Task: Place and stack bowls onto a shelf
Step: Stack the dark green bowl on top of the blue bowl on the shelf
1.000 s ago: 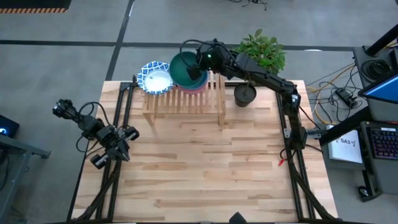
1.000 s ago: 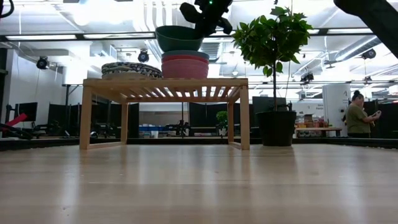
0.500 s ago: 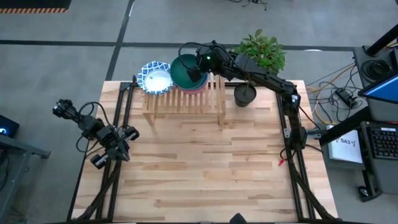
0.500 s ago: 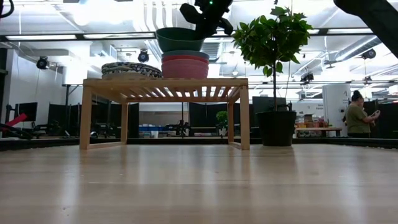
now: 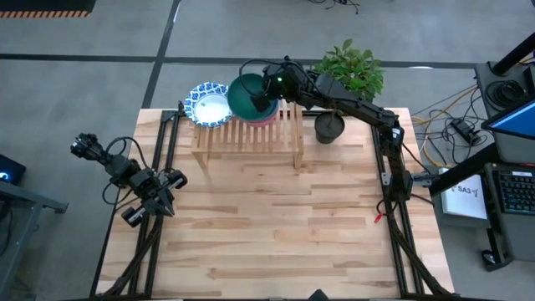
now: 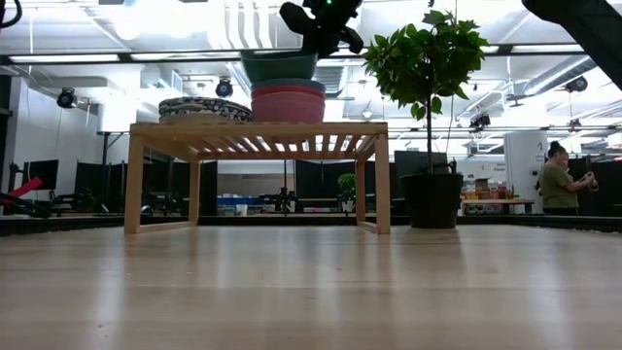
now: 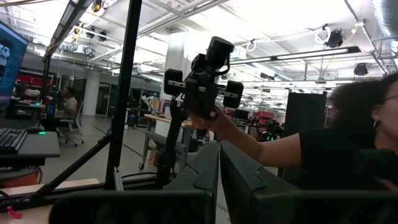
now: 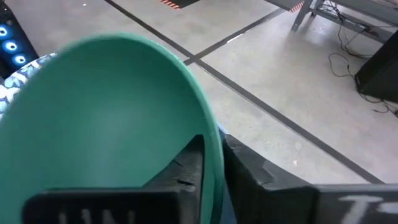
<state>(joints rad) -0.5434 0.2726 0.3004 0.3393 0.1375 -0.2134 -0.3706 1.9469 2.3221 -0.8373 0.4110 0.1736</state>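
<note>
Step in hand: the right gripper [image 5: 266, 94] is setting the green bowl [image 5: 247, 94] onto the coloured stack [image 6: 288, 101] at the far edge of the shelf [image 5: 251, 134].

Right jaws: just opening around the green bowl's rim, one finger inside and one outside, as the right wrist view shows plainly [image 8: 205, 165].

Where the bowl is: from the low view its base sits in, or just on, the top bowl of the stack; I cannot tell whether its full weight is down. The pink and red bowls show beneath it.

Other bowls: the blue-patterned white bowls [image 5: 209, 104] lie stacked at the shelf's left end, just beside the coloured stack.

How to do it well: I judge the bowl should be level and centred over the stack before release, since a tilted rim could make it rock. Part the jaws gently, then lift the inside finger straight up so it does not drag the bowl off.

Risk: the stack stands near the shelf's back edge, so a sideways nudge might tip it off the bench. The plant pot [image 5: 328, 127] is close by the arm's forearm.

Left gripper [image 5: 161, 191]: idle over the bench's left edge, jaws together.
</note>
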